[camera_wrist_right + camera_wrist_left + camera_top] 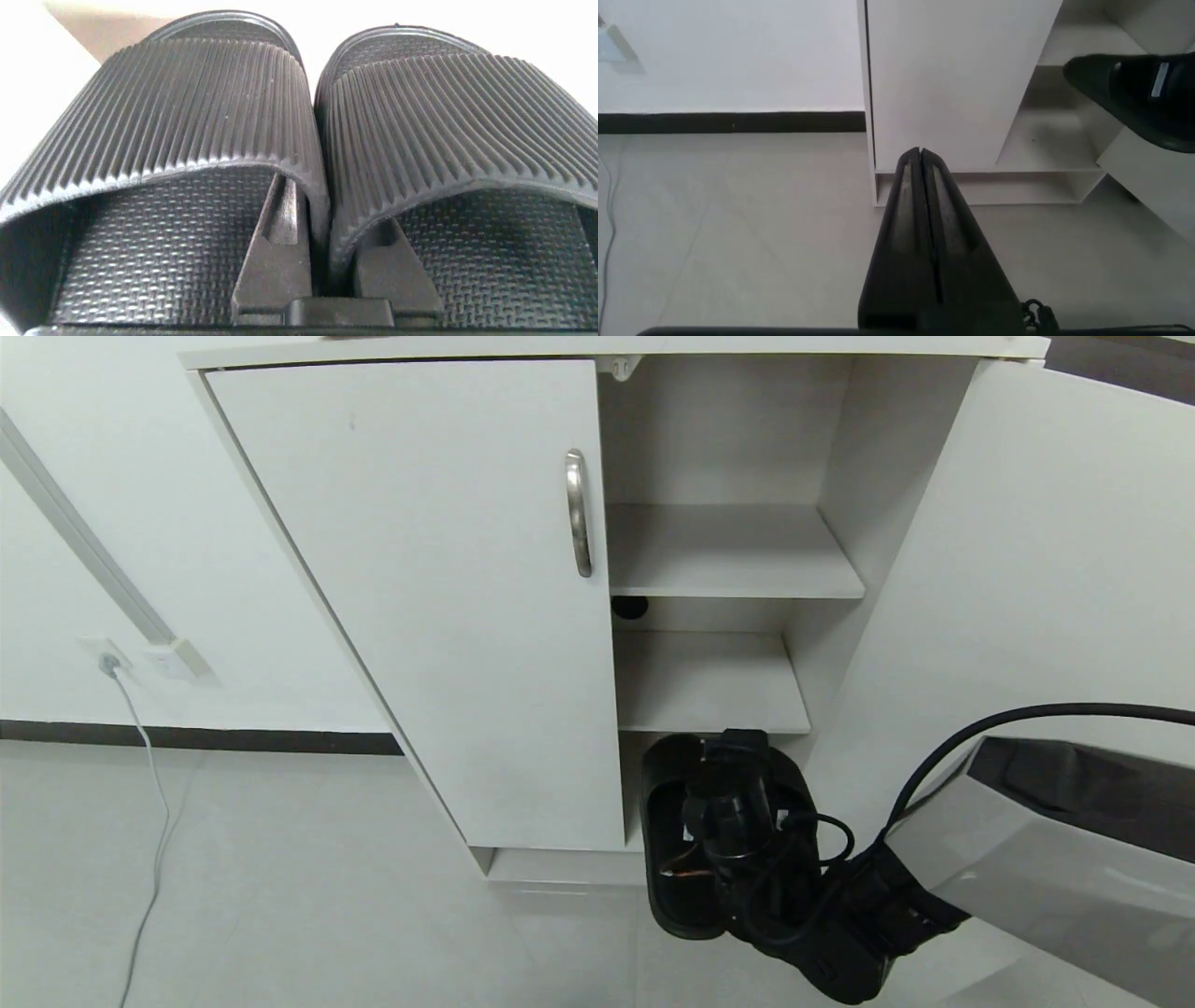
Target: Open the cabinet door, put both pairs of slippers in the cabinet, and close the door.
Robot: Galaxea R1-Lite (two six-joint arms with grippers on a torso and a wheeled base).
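Slipper pair (672, 896) toes twd cabinet (420, 597)

The right wrist (738, 812) hides much of the black slippers (665, 887), and the open door (1027, 569) is cut off.

1. Bright, even light from overhead fills the room; the white cabinet (728, 551) and the wall nearly wash out together.
2. The shelves throw soft shade inside, deepest in the bottom bay around the black slippers (681, 840).
3. A pale sheen runs down the metal handle (579, 513) and across the right arm's grey shell (1027, 859).
4. The head view bows the cabinet's straight edges outward toward its corners.
5. In the right wrist view, each strap ridge catches light while the soles stay dark.
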